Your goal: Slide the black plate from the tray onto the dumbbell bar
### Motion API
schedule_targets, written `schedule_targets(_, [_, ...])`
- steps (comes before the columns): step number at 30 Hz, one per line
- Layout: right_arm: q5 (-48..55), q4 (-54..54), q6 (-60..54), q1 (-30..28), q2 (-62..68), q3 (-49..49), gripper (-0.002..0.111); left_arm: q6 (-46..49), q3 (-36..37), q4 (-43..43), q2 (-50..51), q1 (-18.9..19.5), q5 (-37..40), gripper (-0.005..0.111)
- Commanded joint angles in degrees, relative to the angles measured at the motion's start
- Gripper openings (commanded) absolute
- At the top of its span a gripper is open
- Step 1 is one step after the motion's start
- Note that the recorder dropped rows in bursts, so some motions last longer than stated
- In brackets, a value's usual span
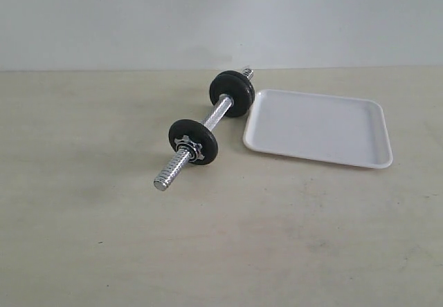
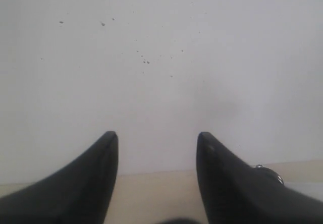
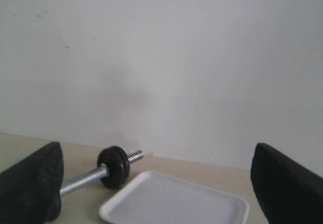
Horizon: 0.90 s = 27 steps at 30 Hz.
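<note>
The dumbbell bar (image 1: 218,115) lies on the table, slanting away from the front, with a black plate on each end. The near black plate (image 1: 193,142) has a star nut on its outer face. The far black plate (image 1: 232,93) stands beside the tray (image 1: 318,127), whose white floor is bare. Neither gripper shows in the exterior view. My right gripper (image 3: 156,148) is open wide and empty, looking over the tray (image 3: 176,204), the far plate (image 3: 113,166) and the bar (image 3: 81,181). My left gripper (image 2: 157,134) is open, empty and faces the pale wall.
The beige table top (image 1: 277,238) spreads in front of the bar and tray. A plain pale wall (image 1: 221,16) closes the back. A small shiny metal bit (image 2: 267,173) peeks past one left finger.
</note>
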Motion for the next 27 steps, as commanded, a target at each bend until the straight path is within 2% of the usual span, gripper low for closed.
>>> schedule_targets(1, [1.02, 0.52, -1.51, 0.01, -0.11, 4.05, 0.089, -0.79, 0.18, -0.56, -0.27, 0.15, -0.59, 0.045])
schedule_targets(4, [1.02, 0.52, -3.75, 0.01, -0.11, 4.67, 0.089, -0.79, 0.18, -0.56, -0.27, 0.15, -1.19, 0.045])
schedule_targets(14, [-11.99, 0.52, -3.47, 0.01, -0.11, 4.67, 0.089, -0.79, 0.18, -0.56, -0.27, 0.15, -3.41, 0.045])
schedule_targets(23, [-11.62, 0.52, -3.37, 0.01, -0.11, 4.67, 0.089, -0.79, 0.18, -0.56, -0.27, 0.15, -3.41, 0.045])
schedule_targets(27, [-12.71, 0.52, 4.07, 0.01, -0.11, 4.67, 0.089, -0.79, 0.18, -0.56, -0.27, 0.15, -3.41, 0.045])
